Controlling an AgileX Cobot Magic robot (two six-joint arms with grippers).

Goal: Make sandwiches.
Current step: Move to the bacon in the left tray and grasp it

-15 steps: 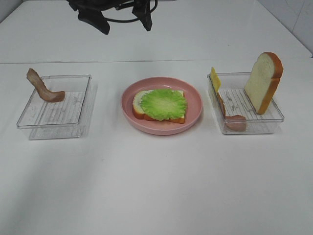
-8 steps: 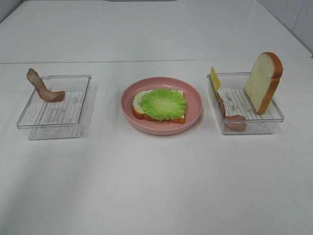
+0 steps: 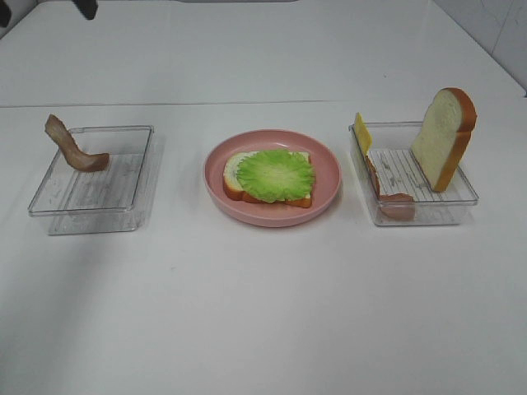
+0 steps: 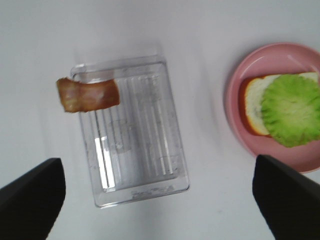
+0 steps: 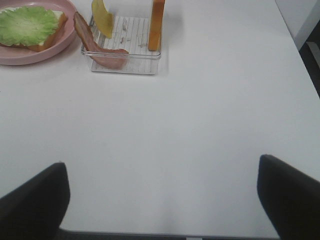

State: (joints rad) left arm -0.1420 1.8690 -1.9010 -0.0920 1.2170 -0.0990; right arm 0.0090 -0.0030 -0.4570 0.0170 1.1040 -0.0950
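On the round pink plate (image 3: 329, 177) lies one bread slice (image 3: 233, 173) with ruffled green lettuce (image 3: 276, 174) on top. A brown bacon strip (image 3: 74, 150) hangs over the far left corner of the left clear tray (image 3: 123, 197). The right clear tray (image 3: 428, 210) holds a yellow cheese square (image 3: 362, 132), a bacon strip (image 3: 395, 202) and an upright bread slice (image 3: 445, 136). My left gripper (image 4: 157, 167) is open and empty, high above the left tray (image 4: 135, 150) and its bacon (image 4: 87, 94). My right gripper (image 5: 162, 170) is open and empty over bare table, apart from the right tray (image 5: 122, 62).
The white table (image 3: 263, 313) is wide, with its right edge showing in the right wrist view (image 5: 295, 45). A dark part of the left arm (image 3: 85, 8) shows at the top left of the exterior view. The plate also shows in the left wrist view (image 4: 235, 100).
The dark arms seen at the top centre one second ago have left that spot. Only a small dark part now shows at the top left. The food has not moved.
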